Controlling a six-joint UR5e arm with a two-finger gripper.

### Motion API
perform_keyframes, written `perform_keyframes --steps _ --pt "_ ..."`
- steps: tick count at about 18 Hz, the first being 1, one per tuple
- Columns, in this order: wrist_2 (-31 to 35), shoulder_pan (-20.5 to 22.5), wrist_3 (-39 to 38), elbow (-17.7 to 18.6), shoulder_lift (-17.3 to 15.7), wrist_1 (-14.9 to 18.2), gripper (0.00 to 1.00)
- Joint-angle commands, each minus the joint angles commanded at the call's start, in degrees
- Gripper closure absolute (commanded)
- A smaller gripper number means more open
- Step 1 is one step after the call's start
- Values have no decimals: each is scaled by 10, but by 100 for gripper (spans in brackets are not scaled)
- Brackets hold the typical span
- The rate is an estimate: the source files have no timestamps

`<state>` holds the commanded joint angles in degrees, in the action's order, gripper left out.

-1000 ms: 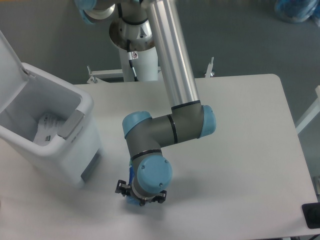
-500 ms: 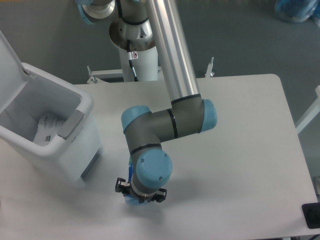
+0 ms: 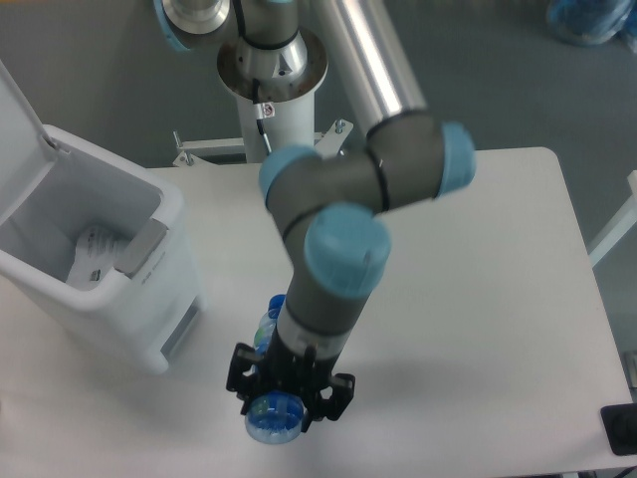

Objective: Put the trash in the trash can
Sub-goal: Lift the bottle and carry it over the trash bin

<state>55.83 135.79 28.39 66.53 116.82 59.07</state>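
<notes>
My gripper [image 3: 290, 396] hangs raised above the front of the white table [image 3: 478, 299], shut on the small blue-tinted bottle [image 3: 271, 419]. The bottle's round base sticks out below the black fingers, and its blue cap and green label [image 3: 267, 321] peek out behind the wrist. The trash can [image 3: 167, 213] stands open at the left, lid tilted back, well to the left of the gripper. Inside it lies the whitish wrapper [image 3: 95, 257].
The arm's forearm and elbow [image 3: 358, 189] reach over the table's middle from the pedestal [image 3: 277, 119] behind the far edge. A black object [image 3: 621, 428] sits at the table's front right corner. A blue bundle [image 3: 589, 20] lies on the floor at the top right.
The gripper has risen from the table surface with the bottle held in it, now appearing larger and closer to the camera. The elbow swung up and to the right.
</notes>
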Motion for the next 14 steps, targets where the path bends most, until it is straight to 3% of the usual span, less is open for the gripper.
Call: perform_keyframes --steps 4,14 --pt "-64 7 -4 -10 -28 -36 44" --pt "-189 -2 -4 -13 -88 -39 44"
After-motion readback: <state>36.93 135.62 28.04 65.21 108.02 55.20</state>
